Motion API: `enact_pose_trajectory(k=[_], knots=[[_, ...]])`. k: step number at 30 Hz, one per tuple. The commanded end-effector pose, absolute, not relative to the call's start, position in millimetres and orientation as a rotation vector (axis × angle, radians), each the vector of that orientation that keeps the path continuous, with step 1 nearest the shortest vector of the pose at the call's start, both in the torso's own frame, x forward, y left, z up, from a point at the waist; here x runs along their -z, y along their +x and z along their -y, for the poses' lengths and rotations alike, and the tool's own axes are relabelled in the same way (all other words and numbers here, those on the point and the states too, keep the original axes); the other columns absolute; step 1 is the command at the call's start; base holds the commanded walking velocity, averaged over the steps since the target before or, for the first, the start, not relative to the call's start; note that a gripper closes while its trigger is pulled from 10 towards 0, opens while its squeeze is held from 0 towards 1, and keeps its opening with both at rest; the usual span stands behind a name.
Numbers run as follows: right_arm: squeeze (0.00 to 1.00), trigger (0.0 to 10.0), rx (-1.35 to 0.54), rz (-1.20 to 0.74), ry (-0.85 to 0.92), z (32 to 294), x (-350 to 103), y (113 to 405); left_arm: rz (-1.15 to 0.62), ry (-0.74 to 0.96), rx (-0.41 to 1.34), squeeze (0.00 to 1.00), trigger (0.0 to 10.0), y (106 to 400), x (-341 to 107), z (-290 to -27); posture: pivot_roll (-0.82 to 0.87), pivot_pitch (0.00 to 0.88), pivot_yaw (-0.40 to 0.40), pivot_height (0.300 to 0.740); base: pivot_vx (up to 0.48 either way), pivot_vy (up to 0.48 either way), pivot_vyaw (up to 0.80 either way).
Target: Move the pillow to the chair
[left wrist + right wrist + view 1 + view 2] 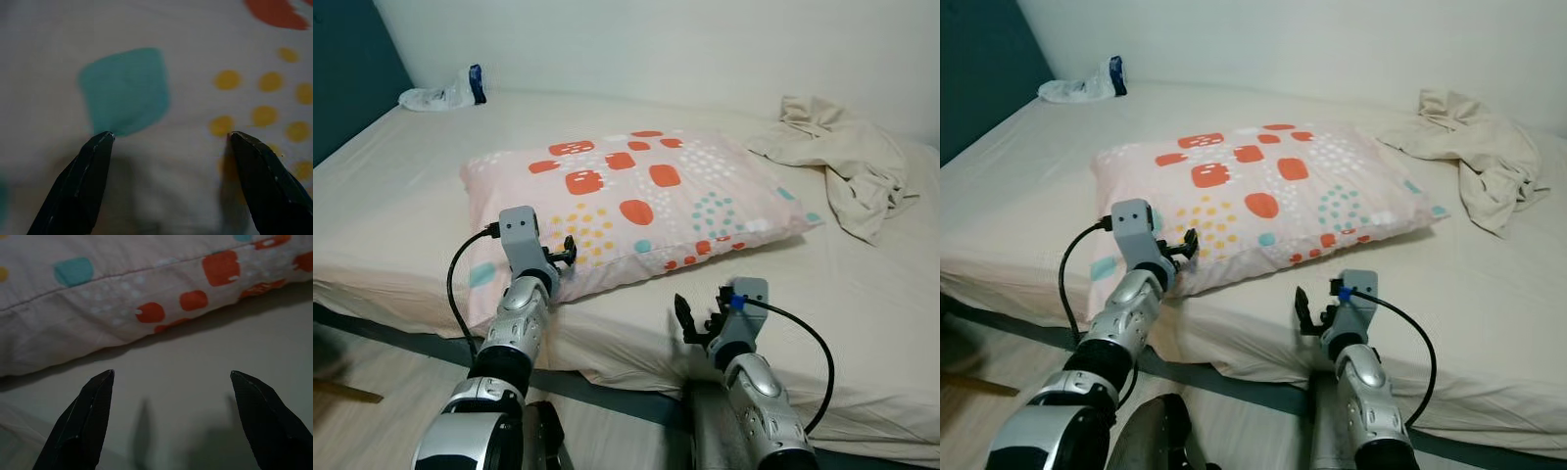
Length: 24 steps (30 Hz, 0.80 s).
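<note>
Pillow (pixel 636 201): pale pink w/ orange-red rounded squares, yellow dots, teal squares & dots, white specks. Bed sheet (pixel 401 196): plain cream. Crumpled cloth (pixel 847 162) far right: beige. Wall strip far left (pixel 347 73): dark teal. Plastic bag (pixel 445 93) far left: clear/white w/ blue bit. Arms silver; fingers (pixel 80 426) black.

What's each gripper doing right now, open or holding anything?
Left gripper: open, holding nothing, fingertips right at the pillow.
Right gripper: open, holding nothing, over the bed sheet short of the pillow.
</note>
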State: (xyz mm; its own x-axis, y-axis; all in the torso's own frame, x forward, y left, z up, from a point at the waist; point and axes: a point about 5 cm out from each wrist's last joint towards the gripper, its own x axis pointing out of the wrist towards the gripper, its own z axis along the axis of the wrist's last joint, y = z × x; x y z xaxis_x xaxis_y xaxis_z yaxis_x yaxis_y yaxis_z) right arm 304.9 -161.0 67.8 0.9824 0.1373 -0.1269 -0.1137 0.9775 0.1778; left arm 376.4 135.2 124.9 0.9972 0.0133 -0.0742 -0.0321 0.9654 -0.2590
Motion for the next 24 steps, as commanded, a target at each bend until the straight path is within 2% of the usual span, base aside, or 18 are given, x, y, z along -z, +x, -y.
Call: enact_pose_trajectory(k=[1,8,16,24], knots=[[0.0,10.0,-0.129,-0.154,0.185,161,-65,301,-0.066,-0.248,-0.068,0.0,10.0,378,-126,-143,-0.08,0.209,0.082,0.573,0.0,0.0,0.0],[0.0,10.0,-0.128,-0.161,0.186,161,-62,292,-0.044,-0.344,-0.147,0.0,10.0,389,-143,-156,-0.1,0.225,0.099,0.573,0.0,0.0,0.0],[0.0,10.0,-0.119,-0.171,0.192,161,-59,283,-0.062,-0.301,-0.182,0.0,10.0,392,-143,-163,-0.11,0.253,0.109,0.573,0.0,0.0,0.0],[0.0,10.0,-0.114,-0.187,0.197,160,-58,274,-0.069,-0.283,-0.243,0.0,10.0,392,-144,-180,-0.12,0.291,0.108,0.573,0.0,0.0,0.0]])
